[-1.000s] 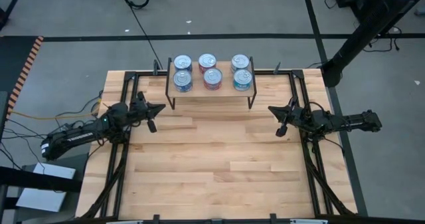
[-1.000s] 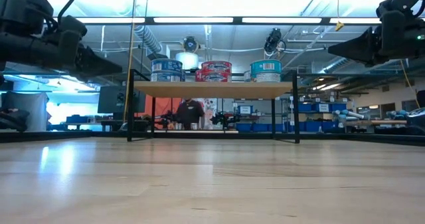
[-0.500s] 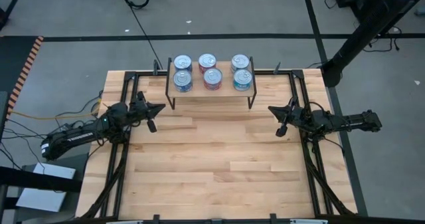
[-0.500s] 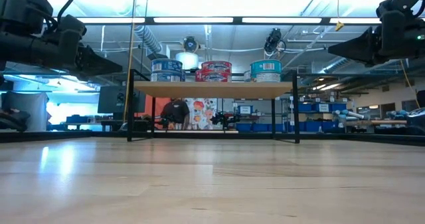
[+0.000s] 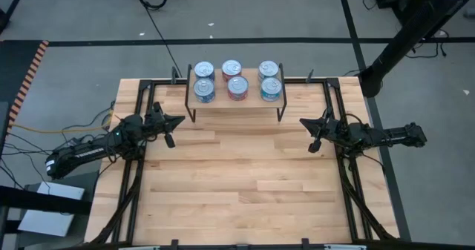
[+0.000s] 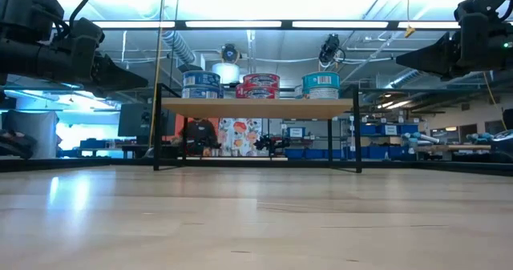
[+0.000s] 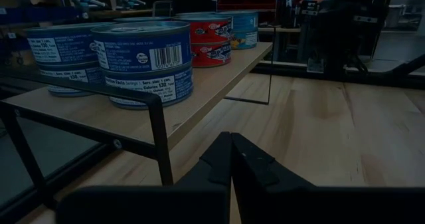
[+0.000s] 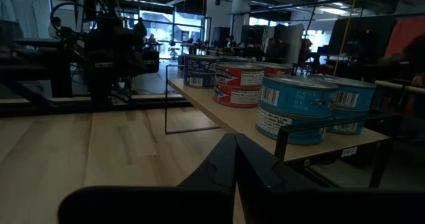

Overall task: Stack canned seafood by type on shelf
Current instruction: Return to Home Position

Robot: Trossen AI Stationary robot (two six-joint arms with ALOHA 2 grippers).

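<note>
Looking at the table point(image 5: 237, 194) from the front edge back: just bare wood slats up close. Midway back, got the left gripper point(image 5: 180, 120) hanging above the left side, pointed inward, with its fingers point(image 7: 216, 161) pressed together on nothing. Same deal across from it with the right gripper point(image 5: 302, 122) above the right side, fingers point(image 8: 222, 161) squeezed together, nothing between them. Well apart from each other, and both short of the shelf point(image 5: 254, 96). Farther back, near the far edge, can see that shelf carrying all the canned seafood point(image 5: 231, 69), sorted by colour: blue tins point(image 5: 204, 90) on the left end, red tins point(image 5: 237, 87) in the middle, teal tins point(image 5: 272, 89) on the right end. Two-high stacks going by the wrist views, with a front and a back stack for each colour. Way beyond, under the shelf plank in the low view, can make out a person point(image 6: 199, 132) in the room.
</note>
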